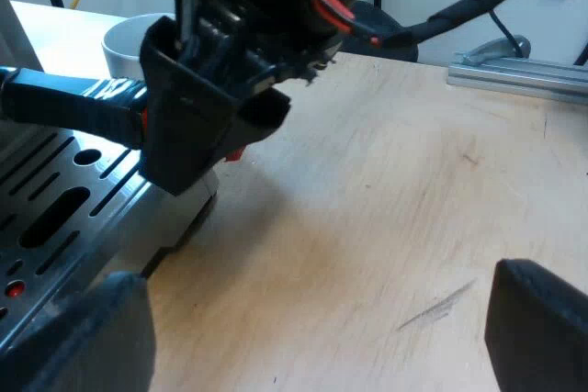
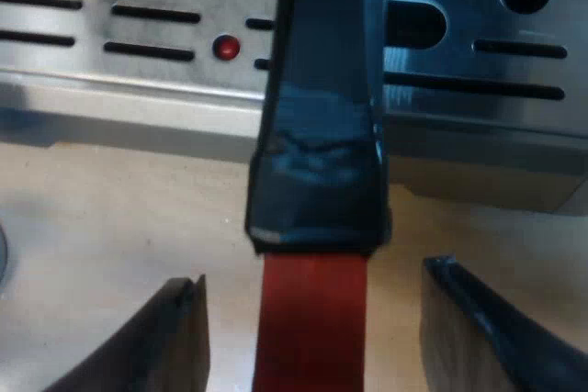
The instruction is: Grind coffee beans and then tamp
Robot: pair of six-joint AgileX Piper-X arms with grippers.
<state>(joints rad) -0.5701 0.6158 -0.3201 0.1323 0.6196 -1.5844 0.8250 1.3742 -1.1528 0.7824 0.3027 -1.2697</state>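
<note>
Between the right fingers (image 2: 175, 341), spread wide and touching nothing, runs the holder's handle (image 2: 317, 135), red end (image 2: 312, 328) nearest. It looks stiff and glossy, likely slippery, so a square pinch just above the red seems best. Close beyond is the machine's slotted tray (image 2: 138, 52). Left fingers (image 1: 533, 319) hang open and empty over the table (image 1: 386, 181), with a mug (image 1: 129, 39) farther off.

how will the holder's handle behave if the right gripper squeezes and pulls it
The handle runs straight and thick, so it is probably stiff. Its dark part looks glossy, so the open right gripper might slip toward the red end. It reaches out over the machine's slotted tray, so it may be locked in and resist.
</note>
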